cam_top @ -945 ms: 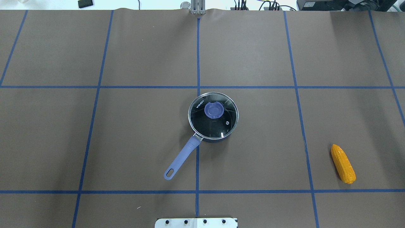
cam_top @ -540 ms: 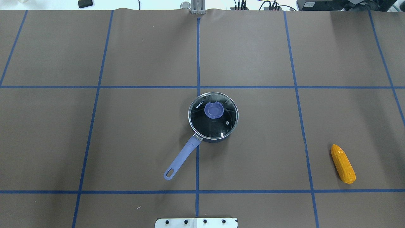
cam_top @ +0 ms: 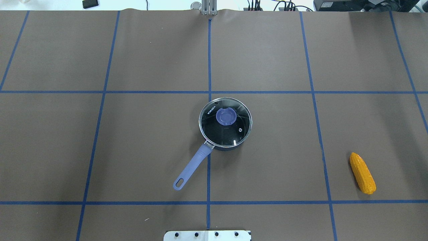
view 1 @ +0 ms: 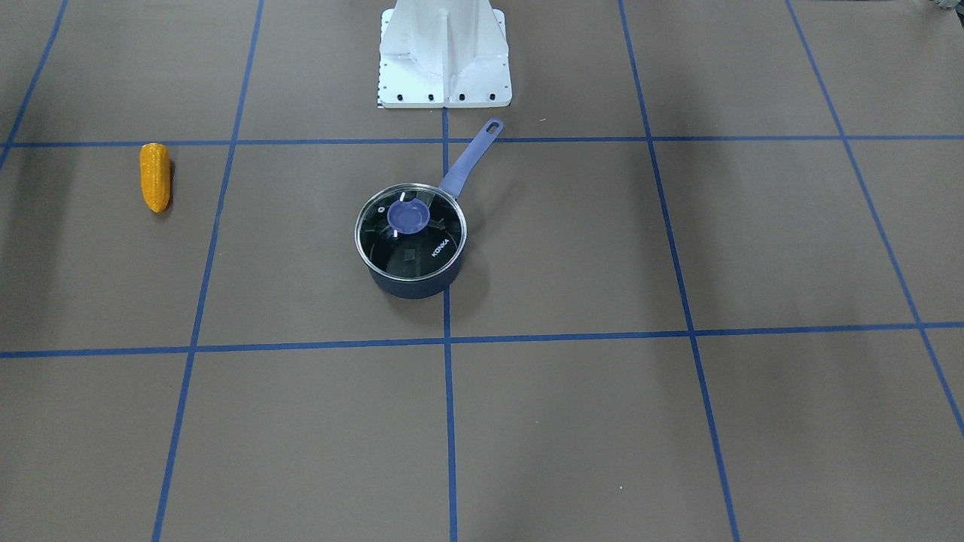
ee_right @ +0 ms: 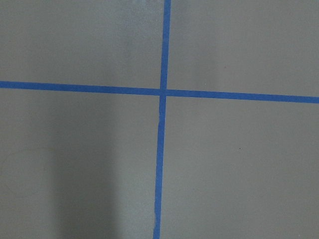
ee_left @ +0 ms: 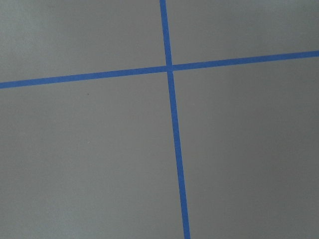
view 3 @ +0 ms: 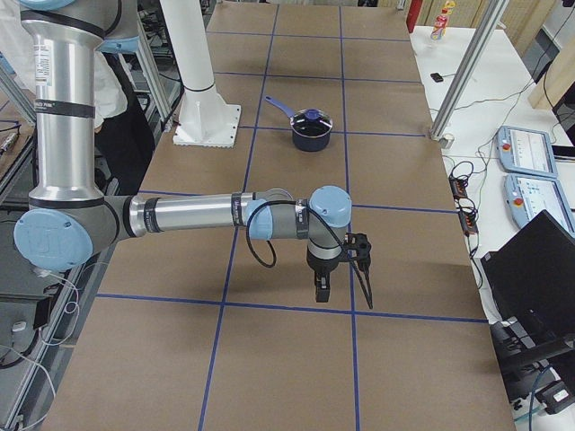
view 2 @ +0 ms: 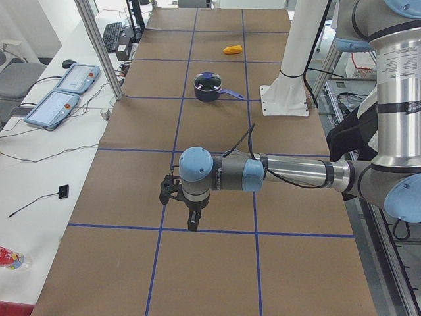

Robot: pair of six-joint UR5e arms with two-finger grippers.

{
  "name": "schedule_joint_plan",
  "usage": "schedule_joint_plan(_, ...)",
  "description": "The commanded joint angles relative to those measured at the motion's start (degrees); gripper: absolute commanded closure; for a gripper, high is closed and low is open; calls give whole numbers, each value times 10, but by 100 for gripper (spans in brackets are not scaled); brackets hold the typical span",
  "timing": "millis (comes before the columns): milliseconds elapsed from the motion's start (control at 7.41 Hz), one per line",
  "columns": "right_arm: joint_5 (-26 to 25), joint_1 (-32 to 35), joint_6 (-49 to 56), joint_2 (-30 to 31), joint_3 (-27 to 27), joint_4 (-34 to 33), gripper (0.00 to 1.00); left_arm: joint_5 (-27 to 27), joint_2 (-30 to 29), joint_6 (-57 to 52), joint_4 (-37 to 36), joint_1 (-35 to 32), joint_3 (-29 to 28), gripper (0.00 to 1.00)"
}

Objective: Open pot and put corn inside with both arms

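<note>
- The corn [cam_top: 362, 173] is lying on the table [cam_top: 133, 140] at the robot's right, well apart from the pot [view 1: 414, 286]. Its long axis is running near-to-far, tapered end pointing away from the robot.
- Counting: one corn, one pot, one lid [cam_top: 227, 132] sitting closed on it.
- Left gripper [view 2: 192, 224] and right gripper [view 3: 322, 289] are hanging over bare table. Whether their fingers are apart: cannot tell.

The surface [cam_top: 150, 140] looks like matt brown paper, slightly rippled at its far edge, crossed by smooth blue tape [cam_top: 209, 67]. The lid [cam_top: 230, 135] is glossy clear glass in a shiny metal rim. Its knob [cam_top: 226, 116] and the handle [cam_top: 192, 167] look like matt lilac plastic. The corn [cam_top: 362, 173] is shiny, bumpy plastic.
</note>
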State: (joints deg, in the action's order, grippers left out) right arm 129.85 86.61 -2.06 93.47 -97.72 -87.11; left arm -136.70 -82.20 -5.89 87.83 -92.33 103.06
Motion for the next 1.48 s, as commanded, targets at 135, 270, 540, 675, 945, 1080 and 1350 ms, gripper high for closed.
schedule_joint_plan(135, 22, -1, -8, 0, 25, 148, 0, -1, -58, -2, 8, -1, 13, 2)
schedule_joint_plan(270, 31, -1, -15, -3, 23, 150, 0, 1, -89, 2, 46, -1, 12, 2)
schedule_joint_plan(540, 72, -7, -25, -21, 16, 145, 0, -17, -94, 1, 63, 0, 16, 2)
schedule_joint_plan(675, 81, -15, -73, -25, 12, 149, 0, -39, -95, -4, 70, 0, 25, 2)
schedule_joint_plan(945, 77, -49, -116, -29, -23, 149, 0, -51, -88, 36, 148, 64, 50, 2)
schedule_joint_plan(1080, 76, -57, -125, -31, -27, 149, 0, -23, -95, 146, 151, 97, 83, 2)
schedule_joint_plan(1350, 76, -57, -131, -31, -32, 150, 0, 82, -111, 336, 147, 234, 150, 0)
